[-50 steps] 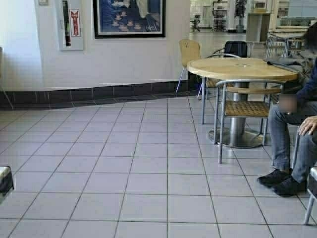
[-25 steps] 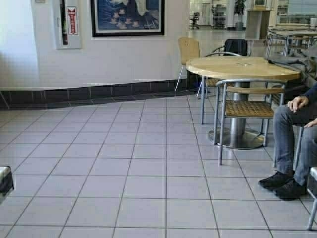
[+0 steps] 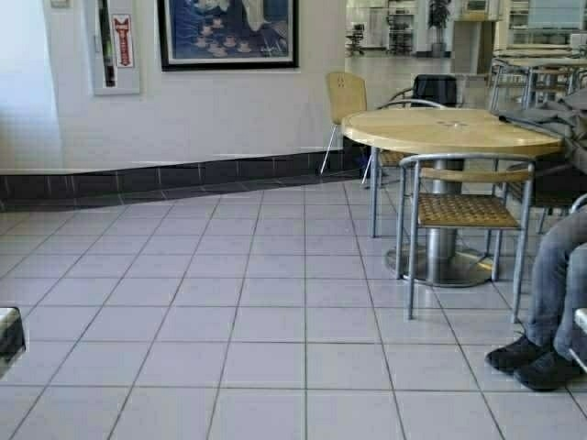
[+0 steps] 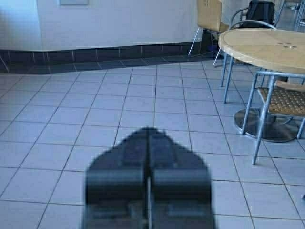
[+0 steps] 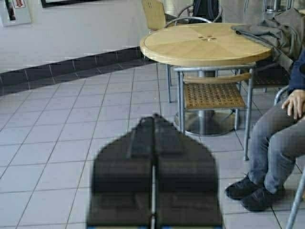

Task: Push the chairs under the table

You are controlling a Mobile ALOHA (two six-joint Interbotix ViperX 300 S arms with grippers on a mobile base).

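One light tan plywood chair [image 3: 346, 95] stands far off by the white wall, behind the round table; it also shows in the left wrist view [image 4: 208, 14] and the right wrist view [image 5: 153, 13]. The long table is out of view. My left gripper [image 4: 149, 130] is shut and empty, held over bare floor tiles. My right gripper [image 5: 155, 117] is also shut and empty, pointing toward the round table. Both are well short of the chair.
A round wooden table [image 3: 449, 130] on a steel pedestal stands ahead right, with grey metal armchairs [image 3: 463, 209] around it. A seated person's legs [image 3: 550, 302] and shoes are at the right edge. Tiled floor [image 3: 229, 302] stretches left to the wall [image 3: 183, 119].
The robot has moved: the wall and picture slide left and the round table and armchair drift lower and nearer. The person's hand has left the high view.
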